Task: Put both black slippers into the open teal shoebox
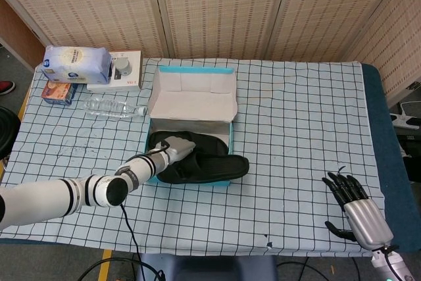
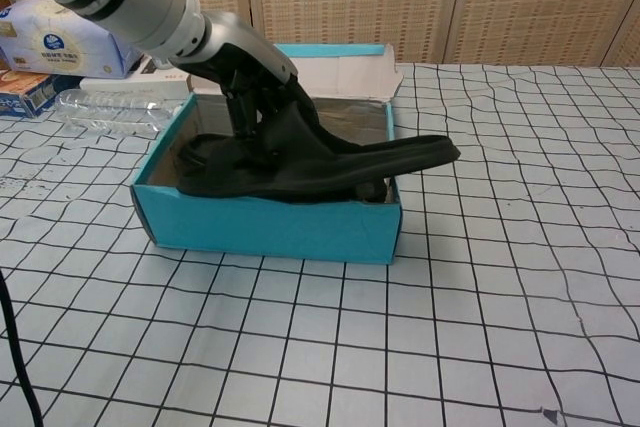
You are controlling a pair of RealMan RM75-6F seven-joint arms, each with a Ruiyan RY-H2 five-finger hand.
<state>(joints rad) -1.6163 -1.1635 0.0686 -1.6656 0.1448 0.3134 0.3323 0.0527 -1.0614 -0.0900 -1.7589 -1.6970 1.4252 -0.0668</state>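
Your left hand (image 2: 262,97) grips the upper black slipper (image 2: 330,155) by its strap, near the toe end, and holds it low over the open teal shoebox (image 2: 270,222). That slipper's toe end sits inside the box, while its heel (image 1: 238,164) pokes out past the right wall and rides on the rim. The other black slipper (image 2: 372,187) lies beneath it on the box floor, and you see only a sliver of it near the right wall in the chest view.

Treat the slipper as light, rubbery and bendy: the sole sags toward the heel where nothing supports it, so a grip at one end lets the far end droop and catch on the cardboard. The strap is the sensible hold, since your fingers wrap it securely and the sole is too flat to pinch well. The box is thin card and will probably slide or buckle if you push the heel down against its wall.

Your right hand (image 1: 360,213) rests near the counter's (image 1: 296,110) front right corner, well away from the box, holding nothing, fingers extended and slightly spread.

Your left hand's fingers are mostly buried behind the strap, so how firmly they wrap it is hard to judge. The left forearm (image 1: 66,194) covers part of the box's near-left corner in the head view.
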